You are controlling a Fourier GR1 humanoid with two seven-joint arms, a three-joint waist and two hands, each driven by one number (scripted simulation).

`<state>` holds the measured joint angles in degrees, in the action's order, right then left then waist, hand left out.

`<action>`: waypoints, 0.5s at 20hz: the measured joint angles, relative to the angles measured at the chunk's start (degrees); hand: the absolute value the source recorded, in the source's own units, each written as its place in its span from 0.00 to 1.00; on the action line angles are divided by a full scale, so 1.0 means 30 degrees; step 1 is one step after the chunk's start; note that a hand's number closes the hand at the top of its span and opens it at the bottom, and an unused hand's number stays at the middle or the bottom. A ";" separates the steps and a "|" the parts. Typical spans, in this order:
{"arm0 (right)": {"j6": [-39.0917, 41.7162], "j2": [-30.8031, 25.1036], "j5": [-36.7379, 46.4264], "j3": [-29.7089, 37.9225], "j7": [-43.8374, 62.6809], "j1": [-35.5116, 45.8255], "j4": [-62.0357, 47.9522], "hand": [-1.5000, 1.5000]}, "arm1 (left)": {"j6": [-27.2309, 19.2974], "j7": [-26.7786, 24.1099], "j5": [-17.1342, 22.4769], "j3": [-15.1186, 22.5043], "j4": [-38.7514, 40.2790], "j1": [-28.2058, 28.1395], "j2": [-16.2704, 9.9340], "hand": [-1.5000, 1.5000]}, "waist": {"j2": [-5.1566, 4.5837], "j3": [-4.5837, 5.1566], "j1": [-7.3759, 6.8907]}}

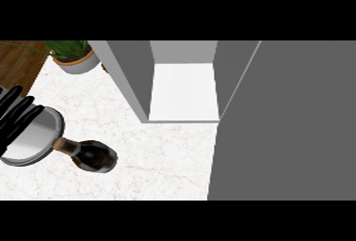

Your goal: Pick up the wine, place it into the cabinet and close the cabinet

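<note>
At 9 o'clock on the table [160, 160] I see my left hand [17, 117], fingers straight and released, grasping nothing. Just beside it at 8 o'clock, the wine [92, 155] stands upright. At 12 o'clock, the cabinet [184, 89] stands open.

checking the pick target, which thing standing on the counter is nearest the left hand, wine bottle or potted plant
The wine bottle, dark with a brown neck, stands just right of the left hand; the potted plant sits farther off at the counter's back edge.
</note>
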<state>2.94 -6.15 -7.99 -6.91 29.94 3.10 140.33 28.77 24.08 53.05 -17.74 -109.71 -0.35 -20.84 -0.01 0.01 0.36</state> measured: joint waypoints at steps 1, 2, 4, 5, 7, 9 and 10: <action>-0.0038 0.0086 0.0027 -0.0110 0.0005 -0.0028 0.0018 0.00 | 0.0078 -0.0072 -0.0308 0.0006 0.0523 0.0323 0.0008 0.00 | 0.0001 0.0000 0.0002; 0.0032 0.0120 0.0049 -0.0175 -0.0083 -0.0096 0.0021 0.00 | 0.0437 -0.0257 -0.0578 -0.0060 0.1257 0.0589 -0.0022 0.00 | 0.0000 0.0000 0.0007; 0.0053 0.0057 0.0011 0.0076 0.0156 0.0137 0.0055 0.00 | 0.1171 -0.0704 -0.1292 -0.0159 0.2624 0.0987 -0.0043 0.00 | -0.0005 0.0000 0.0022; -0.0024 0.0094 0.0021 0.0085 0.0305 0.0283 0.0072 0.00 | 0.1357 -0.0848 -0.1661 -0.0069 0.3073 0.1150 0.0054 0.00 | -0.0003 0.0004 0.0013; -0.0204 0.0231 0.0067 -0.0221 0.0548 0.0373 0.0160 0.00 | 0.2175 -0.1585 -0.2778 0.0016 0.4366 0.1233 0.0329 0.00 | -0.0003 0.0007 0.0042; -0.0386 0.0358 0.0216 -0.0223 0.0681 0.0831 0.0053 0.00 | 0.2565 -0.2129 -0.3768 0.0078 0.5496 0.1687 0.0462 0.00 | -0.0006 0.0008 0.0015; -0.0302 0.0389 0.0220 -0.0291 0.0557 0.0647 0.0077 0.00 | 0.2972 -0.2587 -0.4306 0.0054 0.6282 0.1847 0.0522 0.00 | -0.0009 0.0009 0.0034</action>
<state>2.04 -4.99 -7.33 -7.79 31.61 5.05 140.56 37.69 16.32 40.13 -17.58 -90.86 5.19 -19.27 -0.03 0.04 0.46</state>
